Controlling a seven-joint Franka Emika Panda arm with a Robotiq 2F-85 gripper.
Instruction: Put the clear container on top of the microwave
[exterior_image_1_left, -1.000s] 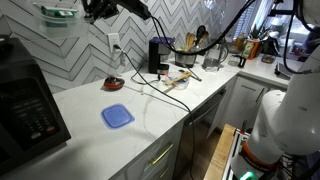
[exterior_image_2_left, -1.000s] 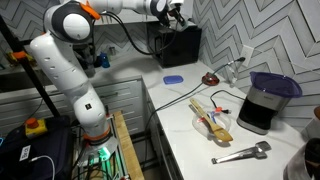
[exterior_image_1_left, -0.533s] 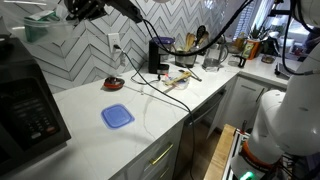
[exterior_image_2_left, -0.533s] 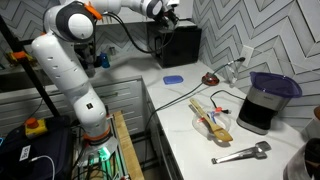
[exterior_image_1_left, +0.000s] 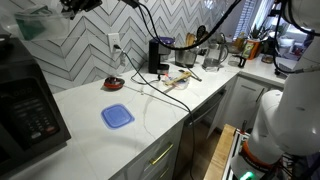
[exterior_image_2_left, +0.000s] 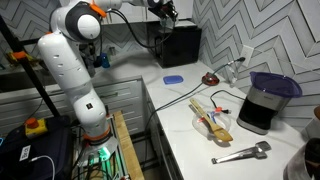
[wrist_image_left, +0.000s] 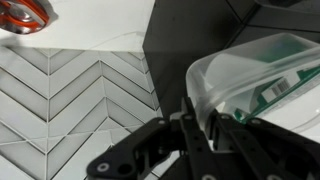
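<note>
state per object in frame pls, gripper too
clear container: gripped at its rim, in the air above the microwave
gripper: shut on the clear container
microwave: door closed
blue lid: lying flat on the counter
red dish: upright on the counter

A blue lid lies on the white counter near a red dish

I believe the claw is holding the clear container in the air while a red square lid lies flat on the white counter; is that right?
Not quite: the lid is blue, not red, as an exterior view shows. The claw does hold the clear container in the air, and the lid lies flat on the white counter.
</note>
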